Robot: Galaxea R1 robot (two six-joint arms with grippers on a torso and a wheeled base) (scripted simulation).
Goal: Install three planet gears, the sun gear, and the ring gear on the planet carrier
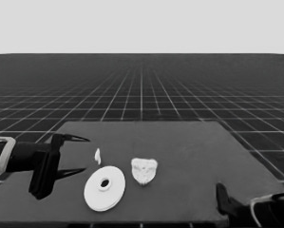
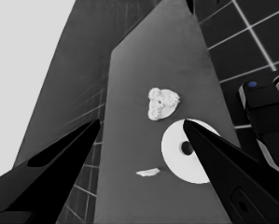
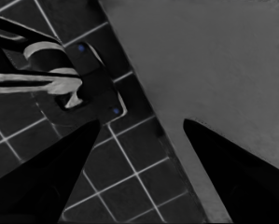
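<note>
The ring gear, the larger round part, lies flat near the table's front edge. Just right of it is a lumpy white cluster: toothed planet gears packed together on what looks like the planet carrier, the smaller round part, which they mostly hide. My left gripper waits open over the table's left end, left of both and holding nothing. At the lower right corner my right gripper is parked open over the table's corner.
A thin white piece lies between the left fingertips and the larger round part. The dark table runs back and right. Dark machinery with blue lights shows past the table's edge.
</note>
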